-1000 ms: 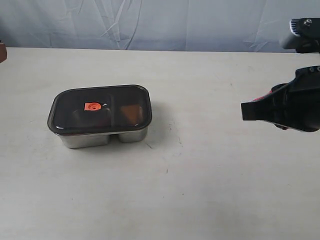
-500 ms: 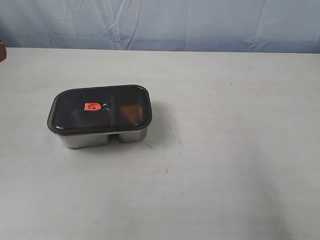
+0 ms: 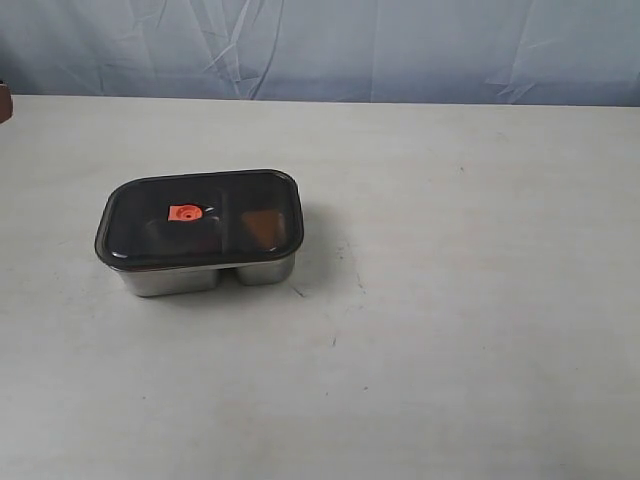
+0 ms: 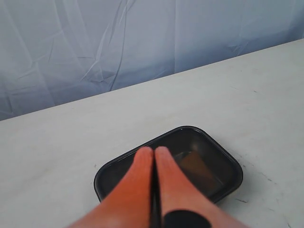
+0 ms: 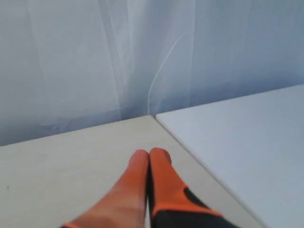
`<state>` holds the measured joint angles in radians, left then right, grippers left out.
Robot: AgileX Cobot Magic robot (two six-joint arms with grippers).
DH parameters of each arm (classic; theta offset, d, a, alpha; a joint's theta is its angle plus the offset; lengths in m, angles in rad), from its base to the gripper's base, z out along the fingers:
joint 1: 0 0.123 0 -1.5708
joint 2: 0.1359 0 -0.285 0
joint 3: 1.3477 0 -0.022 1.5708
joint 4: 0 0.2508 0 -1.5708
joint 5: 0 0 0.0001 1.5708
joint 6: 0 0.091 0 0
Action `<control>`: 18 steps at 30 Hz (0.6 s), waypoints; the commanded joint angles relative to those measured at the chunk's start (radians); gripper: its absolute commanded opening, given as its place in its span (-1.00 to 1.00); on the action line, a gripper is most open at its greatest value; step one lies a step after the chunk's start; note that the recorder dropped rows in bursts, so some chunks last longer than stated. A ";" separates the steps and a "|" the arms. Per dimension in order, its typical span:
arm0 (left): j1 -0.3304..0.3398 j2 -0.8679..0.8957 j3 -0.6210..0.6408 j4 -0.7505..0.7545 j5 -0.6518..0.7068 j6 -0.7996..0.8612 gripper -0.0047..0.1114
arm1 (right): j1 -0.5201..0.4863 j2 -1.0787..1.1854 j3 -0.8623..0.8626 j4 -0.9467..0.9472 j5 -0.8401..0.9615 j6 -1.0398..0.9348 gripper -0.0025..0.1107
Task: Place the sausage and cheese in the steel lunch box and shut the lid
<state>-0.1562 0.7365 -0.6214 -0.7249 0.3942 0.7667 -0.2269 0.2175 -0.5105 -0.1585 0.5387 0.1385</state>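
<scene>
The steel lunch box (image 3: 200,277) stands on the left half of the table with the dark translucent lid (image 3: 200,218) lying flat on it; an orange valve (image 3: 184,212) shows near the lid's middle. Through the lid a brownish-orange shape, the cheese (image 3: 262,226), shows in the right compartment, and again as the cheese (image 4: 199,169) in the left wrist view. The sausage is hidden. No arm shows in the exterior view. My left gripper (image 4: 154,151) is shut and empty, held high and well short of the lid (image 4: 218,161). My right gripper (image 5: 149,153) is shut and empty near a table corner.
A pale table (image 3: 450,300) runs to a creased blue-grey backdrop (image 3: 320,45). In the right wrist view the table's edge (image 5: 190,152) borders a white surface (image 5: 247,147). A small brown object (image 3: 4,103) sits at the far left edge.
The right arm, seen at the right edge a second ago, has withdrawn out of the exterior view. The lunch box and lid have not moved.
</scene>
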 commanded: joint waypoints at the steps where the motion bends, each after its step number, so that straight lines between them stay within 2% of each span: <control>1: -0.005 -0.006 0.005 0.006 -0.006 -0.001 -0.92 | -0.004 -0.022 0.135 0.066 -0.045 -0.006 -0.96; 7: -0.005 -0.006 0.005 0.006 -0.006 -0.001 -0.92 | -0.006 -0.180 0.332 0.066 -0.076 -0.006 -0.96; 18: -0.005 -0.006 0.005 0.003 -0.006 -0.001 -0.92 | -0.006 -0.217 0.461 0.073 -0.132 -0.006 -0.96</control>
<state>-0.1562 0.7365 -0.6214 -0.7249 0.3942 0.7667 -0.2269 0.0060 -0.0767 -0.0914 0.4372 0.1385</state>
